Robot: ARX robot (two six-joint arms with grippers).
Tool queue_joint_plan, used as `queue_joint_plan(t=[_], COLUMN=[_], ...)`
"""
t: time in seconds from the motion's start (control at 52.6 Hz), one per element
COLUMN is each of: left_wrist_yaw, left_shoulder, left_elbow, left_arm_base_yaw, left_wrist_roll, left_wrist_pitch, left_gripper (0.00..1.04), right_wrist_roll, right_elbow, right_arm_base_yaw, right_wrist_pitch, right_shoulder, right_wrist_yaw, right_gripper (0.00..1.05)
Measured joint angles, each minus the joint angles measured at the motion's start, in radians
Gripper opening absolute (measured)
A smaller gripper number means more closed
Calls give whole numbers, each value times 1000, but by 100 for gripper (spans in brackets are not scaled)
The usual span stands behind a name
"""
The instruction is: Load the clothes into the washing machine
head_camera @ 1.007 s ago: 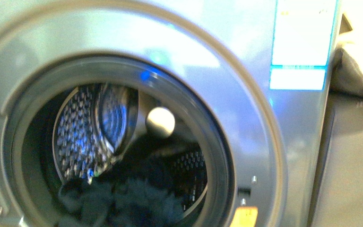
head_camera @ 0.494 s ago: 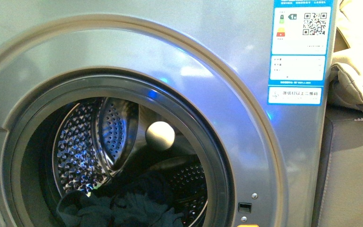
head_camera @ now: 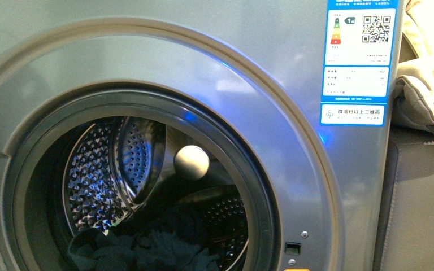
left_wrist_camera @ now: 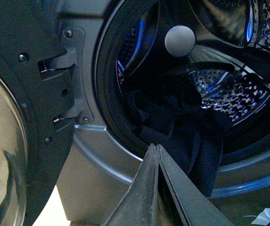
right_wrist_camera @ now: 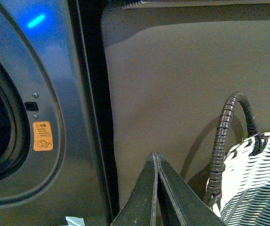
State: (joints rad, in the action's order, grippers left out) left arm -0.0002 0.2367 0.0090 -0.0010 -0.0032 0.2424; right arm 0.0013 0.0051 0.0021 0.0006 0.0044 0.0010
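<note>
The silver-grey washing machine (head_camera: 294, 141) fills the front view, its round porthole open onto the perforated drum (head_camera: 99, 169). The dark navy clothes (head_camera: 147, 245) lie heaped in the drum's bottom. In the left wrist view the clothes (left_wrist_camera: 191, 127) spill over the dark rubber rim (left_wrist_camera: 104, 94), one fold hanging down outside it. My left gripper (left_wrist_camera: 155, 147) is shut and empty, its tips just in front of that hanging fold. My right gripper (right_wrist_camera: 155, 156) is shut and empty, off to the machine's side before a brown panel. Neither gripper shows in the front view.
The open door (left_wrist_camera: 17, 122) hangs on its hinge (left_wrist_camera: 62, 89) beside the porthole. A white woven basket (right_wrist_camera: 255, 183) with a dark wrapped handle (right_wrist_camera: 229, 136) stands close to my right gripper. Beige folded cloth (head_camera: 426, 96) lies on a brown surface beside the washing machine.
The front view has steadied from blurred to sharp, and the machine now sits a little lower in it. The clothes in the drum lie as before.
</note>
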Motion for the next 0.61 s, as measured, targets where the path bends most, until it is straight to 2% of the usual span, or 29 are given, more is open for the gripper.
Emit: queue_joint_plan(t=[0.228,0.285,0.323,0.608], left_wrist_yaw=[0,0,0,0], left_shoulder=[-65,-169,-213,-233], left_elbow=[0,0,0,0], left_arm_base_yaw=[0,0,0,0], left_wrist_roll=[0,0,0,0], left_wrist_pitch=[-67,-202,-237,-241], left_gripper=[4,4,4,4], right_wrist_roll=[0,0,0,0], right_elbow=[0,0,0,0], right_arm_base_yaw=[0,0,0,0], right_wrist_pitch=[0,0,0,0], right_shoulder=[0,0,0,0], right_wrist_yaw=[0,0,0,0], right_gripper=[2,2,2,2])
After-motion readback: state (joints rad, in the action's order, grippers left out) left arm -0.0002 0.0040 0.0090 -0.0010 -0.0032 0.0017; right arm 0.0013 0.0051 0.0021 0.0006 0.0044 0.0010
